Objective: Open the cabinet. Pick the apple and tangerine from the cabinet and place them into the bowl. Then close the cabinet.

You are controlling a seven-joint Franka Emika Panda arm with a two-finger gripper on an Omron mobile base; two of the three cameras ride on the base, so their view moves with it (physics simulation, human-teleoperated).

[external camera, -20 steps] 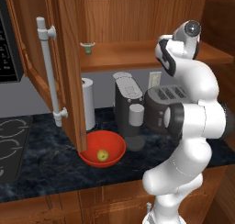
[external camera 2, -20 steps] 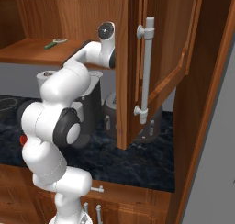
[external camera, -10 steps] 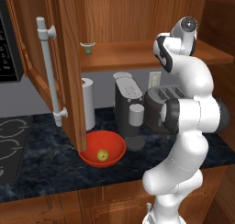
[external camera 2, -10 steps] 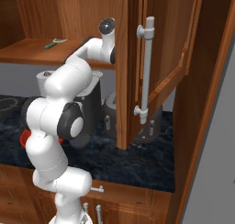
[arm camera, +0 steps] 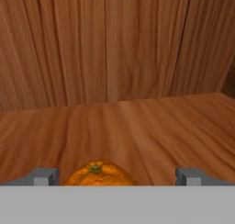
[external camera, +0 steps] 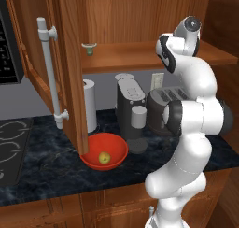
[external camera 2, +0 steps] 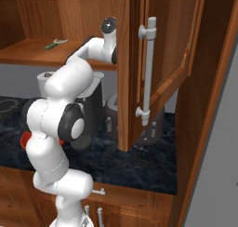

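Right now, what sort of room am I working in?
A home kitchen, rendered. A wooden wall cabinet hangs open over a dark stone counter, with a coffee machine, a toaster and a paper towel roll on it. A stovetop sits at the left.
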